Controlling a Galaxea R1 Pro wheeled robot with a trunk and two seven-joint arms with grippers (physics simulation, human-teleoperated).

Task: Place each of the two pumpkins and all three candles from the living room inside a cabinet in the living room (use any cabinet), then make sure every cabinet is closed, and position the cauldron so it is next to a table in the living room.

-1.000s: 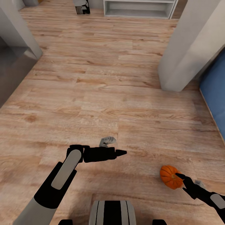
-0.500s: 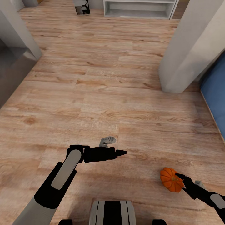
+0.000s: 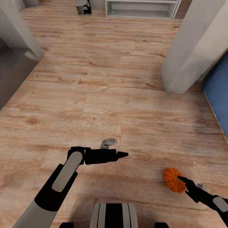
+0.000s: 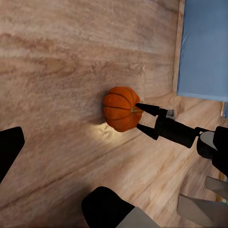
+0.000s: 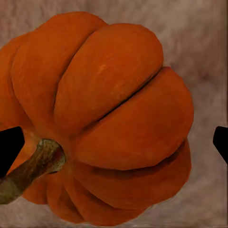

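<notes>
One pumpkin sits low by the wood floor, on your right side, with the tips of your right gripper at it. From the left wrist view you can see the two black fingers spread around the pumpkin's stem end, one on each side. They are wide open and do not pinch it, and the pumpkin still rests on the floor. Your left gripper points out over the floor with nothing in it; I cannot tell if its tips are apart or together. You seem to be at the pick-up step for this pumpkin. Next, I think you need a firm hold, then a lift, then a drive to find the brown cabinet. A white shelf stands far ahead; that is not the place for it.
</notes>
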